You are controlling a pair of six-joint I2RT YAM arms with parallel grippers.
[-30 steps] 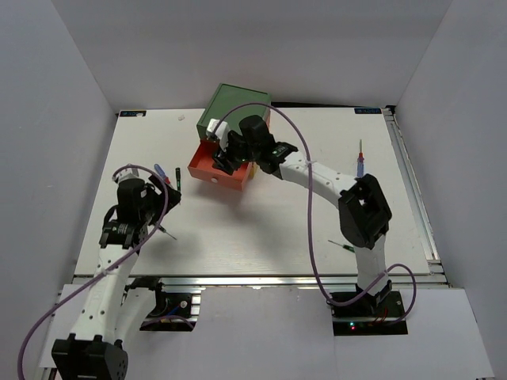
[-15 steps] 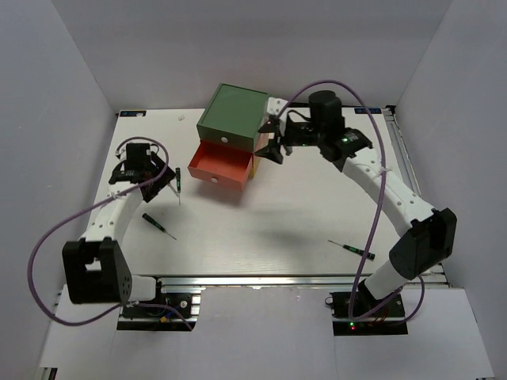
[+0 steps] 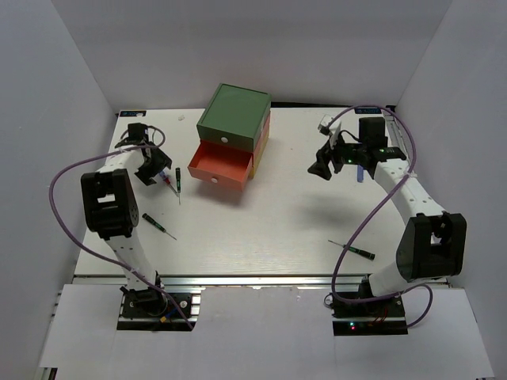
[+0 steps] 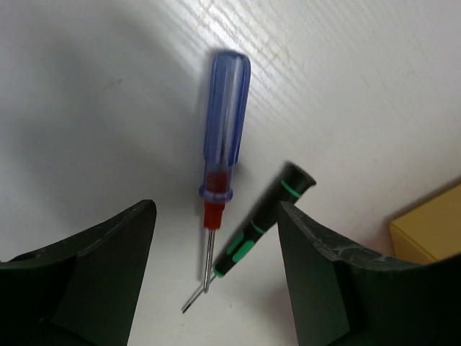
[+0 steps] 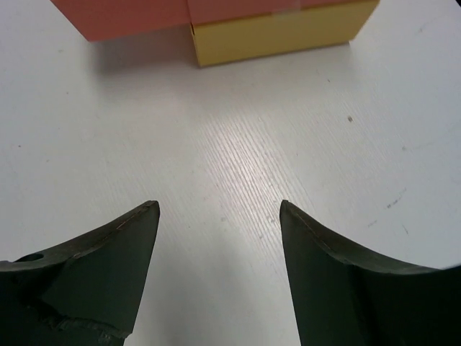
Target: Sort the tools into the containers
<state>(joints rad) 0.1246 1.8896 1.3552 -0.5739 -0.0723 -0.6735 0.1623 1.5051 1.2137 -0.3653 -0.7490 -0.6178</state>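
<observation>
The chest [image 3: 234,117] stands at the back centre with its green drawer shut and its orange drawer [image 3: 220,165] pulled out, no tool showing inside. The yellow drawer [image 5: 281,32] sits below. My left gripper [image 3: 157,171] [image 4: 216,209] hangs open over a blue-and-red screwdriver [image 4: 227,122] and a black precision screwdriver [image 4: 263,223], whose tips cross between the fingers. My right gripper [image 3: 321,166] [image 5: 218,205] is open and empty over bare table, right of the chest. Two more black precision screwdrivers lie at the front left [image 3: 158,226] and front right [image 3: 354,249].
A blue bit of another tool [image 3: 360,176] peeks out beside the right arm at the far right. White walls enclose the table on three sides. A metal rail [image 3: 261,279] runs along the near edge.
My right arm has swung from the orange drawer out to the right, its jaws opening wider. My left arm has moved from the front left back over the blue-and-red screwdriver.
</observation>
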